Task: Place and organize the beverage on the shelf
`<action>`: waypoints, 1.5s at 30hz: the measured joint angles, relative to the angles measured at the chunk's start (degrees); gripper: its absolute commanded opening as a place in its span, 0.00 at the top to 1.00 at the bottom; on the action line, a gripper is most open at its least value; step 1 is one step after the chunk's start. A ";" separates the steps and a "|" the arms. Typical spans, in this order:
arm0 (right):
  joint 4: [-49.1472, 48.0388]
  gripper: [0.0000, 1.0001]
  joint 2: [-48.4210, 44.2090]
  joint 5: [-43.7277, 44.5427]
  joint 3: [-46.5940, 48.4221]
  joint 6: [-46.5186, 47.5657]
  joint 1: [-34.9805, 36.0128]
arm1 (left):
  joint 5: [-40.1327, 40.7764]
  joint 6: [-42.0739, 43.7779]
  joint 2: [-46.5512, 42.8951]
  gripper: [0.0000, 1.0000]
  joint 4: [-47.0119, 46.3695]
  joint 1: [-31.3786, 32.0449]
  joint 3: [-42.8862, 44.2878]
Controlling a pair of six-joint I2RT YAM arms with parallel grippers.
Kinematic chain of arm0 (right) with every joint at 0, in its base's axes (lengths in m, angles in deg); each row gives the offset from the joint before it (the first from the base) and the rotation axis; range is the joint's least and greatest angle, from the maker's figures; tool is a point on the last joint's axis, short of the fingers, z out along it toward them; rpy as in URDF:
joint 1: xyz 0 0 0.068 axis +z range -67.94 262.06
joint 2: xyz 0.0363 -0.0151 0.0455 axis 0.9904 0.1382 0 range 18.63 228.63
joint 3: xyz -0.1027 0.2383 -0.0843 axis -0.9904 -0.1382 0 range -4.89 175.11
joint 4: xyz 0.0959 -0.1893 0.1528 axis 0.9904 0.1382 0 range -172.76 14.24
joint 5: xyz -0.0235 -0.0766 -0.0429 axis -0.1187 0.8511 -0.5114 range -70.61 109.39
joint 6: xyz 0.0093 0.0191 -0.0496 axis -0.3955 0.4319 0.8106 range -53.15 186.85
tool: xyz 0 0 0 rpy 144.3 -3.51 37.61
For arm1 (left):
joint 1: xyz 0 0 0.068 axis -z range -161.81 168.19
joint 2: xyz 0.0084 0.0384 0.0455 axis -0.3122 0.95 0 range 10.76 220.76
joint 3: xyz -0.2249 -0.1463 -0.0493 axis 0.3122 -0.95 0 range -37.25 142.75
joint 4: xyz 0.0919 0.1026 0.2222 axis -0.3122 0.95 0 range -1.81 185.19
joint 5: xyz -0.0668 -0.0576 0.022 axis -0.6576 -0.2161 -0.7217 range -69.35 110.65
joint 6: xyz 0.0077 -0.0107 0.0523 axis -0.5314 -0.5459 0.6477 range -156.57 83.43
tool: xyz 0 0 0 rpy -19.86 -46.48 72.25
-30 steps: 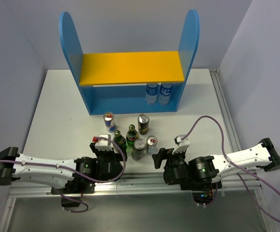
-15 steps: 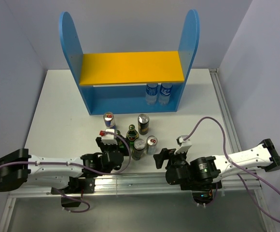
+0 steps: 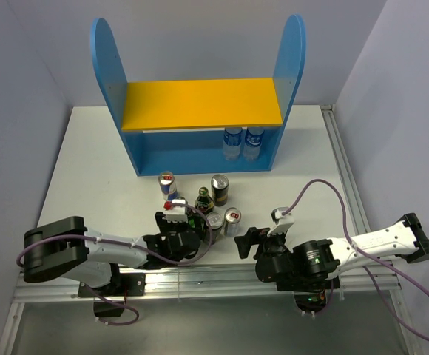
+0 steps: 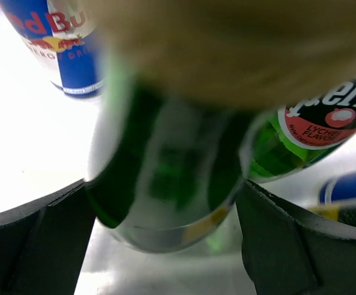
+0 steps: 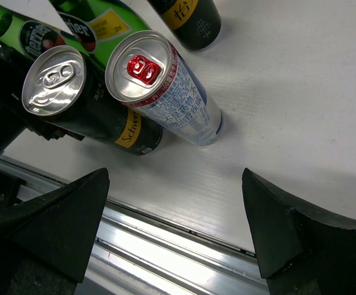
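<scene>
straddling green bottle (image 4: 166,178) — left gripper (image 4: 164,246)

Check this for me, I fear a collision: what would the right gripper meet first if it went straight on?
Most likely the white-and-blue slim can with the red tab, standing ahead between the right gripper's open fingers. The dark silver-topped can beside it looks about as near, so depth is uncertain.

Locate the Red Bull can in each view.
Top external: Red Bull can at centre, rear-left of the green Perrier bottles.
Left wrist: Red Bull can at top left, cropped.
Right wrist: not in it.
Shared landmark: the green Perrier bottles, visible in all three.
</scene>
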 measured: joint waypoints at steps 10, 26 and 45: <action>-1.92 0.04 -1.16 -0.02 -0.55 1.97 0.00 | 0.87 0.33 4.83 0.16 -7.96 -4.26 0.02; -4.44 0.04 -0.46 -0.28 -0.59 4.79 0.00 | 1.18 1.57 6.49 1.00 -11.21 -7.28 -0.11; -5.27 0.04 1.36 -0.24 -0.59 5.31 0.00 | 3.28 -9.92 -9.44 1.00 25.81 0.83 5.03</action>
